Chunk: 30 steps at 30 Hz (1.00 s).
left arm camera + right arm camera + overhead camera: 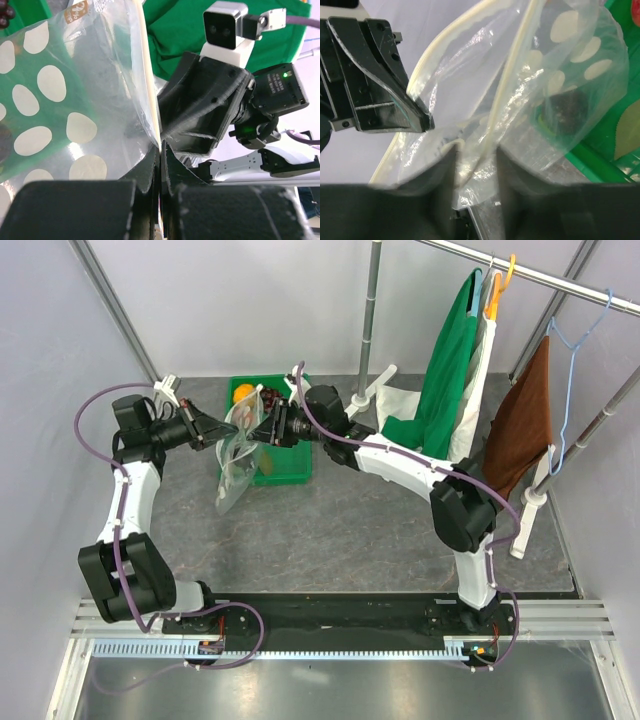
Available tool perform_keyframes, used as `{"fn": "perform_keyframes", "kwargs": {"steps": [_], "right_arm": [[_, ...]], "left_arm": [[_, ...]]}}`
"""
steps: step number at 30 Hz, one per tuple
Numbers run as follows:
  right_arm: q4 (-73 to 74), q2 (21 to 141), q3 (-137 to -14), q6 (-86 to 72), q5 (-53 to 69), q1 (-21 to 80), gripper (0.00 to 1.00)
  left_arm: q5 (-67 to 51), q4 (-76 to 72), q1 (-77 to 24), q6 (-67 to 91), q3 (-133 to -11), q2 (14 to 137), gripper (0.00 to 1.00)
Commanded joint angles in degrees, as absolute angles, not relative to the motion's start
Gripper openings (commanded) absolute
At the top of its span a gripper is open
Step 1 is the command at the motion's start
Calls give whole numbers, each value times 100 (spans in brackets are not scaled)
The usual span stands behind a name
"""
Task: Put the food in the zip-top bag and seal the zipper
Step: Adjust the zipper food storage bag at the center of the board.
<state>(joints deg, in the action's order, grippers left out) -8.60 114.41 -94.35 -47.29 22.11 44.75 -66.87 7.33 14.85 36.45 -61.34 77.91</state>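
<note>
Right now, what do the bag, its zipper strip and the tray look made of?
Bag: thin clear plastic film, glossy, creased and see-through, printed with white dots. Zipper strip: stiffer cream-white plastic, probably, holding a smooth line. Tray: green, likely hard plastic; too small to be sure.
</note>
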Motion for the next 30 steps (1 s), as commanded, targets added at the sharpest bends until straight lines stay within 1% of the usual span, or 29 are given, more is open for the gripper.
{"fn": "perform_keyframes", "kwargs": {"steps": [1, 2, 3, 4, 6, 8, 11, 15, 18, 20, 23, 26, 30], "right_arm": [[-958, 11461, -9896, -5133, 2435, 4430, 24], [-932, 11417, -9862, -5124, 2435, 4404, 17], [-827, 11269, -9827, -5089, 2426, 4377, 3], [-748, 11163, -9765, -5011, 2391, 4307, 0], [-450, 10769, -9493, -4817, 2365, 4184, 0], [-142, 10434, -9126, -4598, 2259, 4087, 0], [638, 9452, -8563, -4133, 2163, 3973, 0], [1422, 8387, -7946, -3438, 1759, 3885, 0], [2283, 7727, -7779, -2831, 1118, 3789, 0], [2888, 7411, -7726, -2629, 645, 3692, 0], [3172, 7181, -7489, -2347, 265, 3516, 0], [3208, 7251, -7365, -2154, -175, 3445, 0], [3199, 7514, -7199, -2013, -527, 3279, 0]], "left_arm": [[-6566, 1071, 1450, 3129, -6363, 7576, 2], [-6557, 1124, 1459, 3103, -6381, 7559, 2], [-6539, 1186, 1459, 3016, -6442, 7550, 2], [-6452, 1300, 1415, 2928, -6495, 7532, 2], [-6311, 1817, 1310, 2403, -6713, 7471, 2], [-5873, 2448, 959, 1918, -6855, 7409, 2], [-5292, 2838, 335, 1345, -7092, 7357, 2], [-4705, 2848, -630, 1257, -7321, 7435, 2], [-4510, 2428, -1088, 1686, -7322, 7654, 2], [-4482, 2216, -1273, 1932, -7339, 8093, 2], [-4465, 1961, -1652, 2038, -7496, 8840, 3], [-4377, 1635, -1977, 2083, -7646, 9447, 7], [-3729, 1564, -2241, 1987, -7734, 9957, 9]]}}
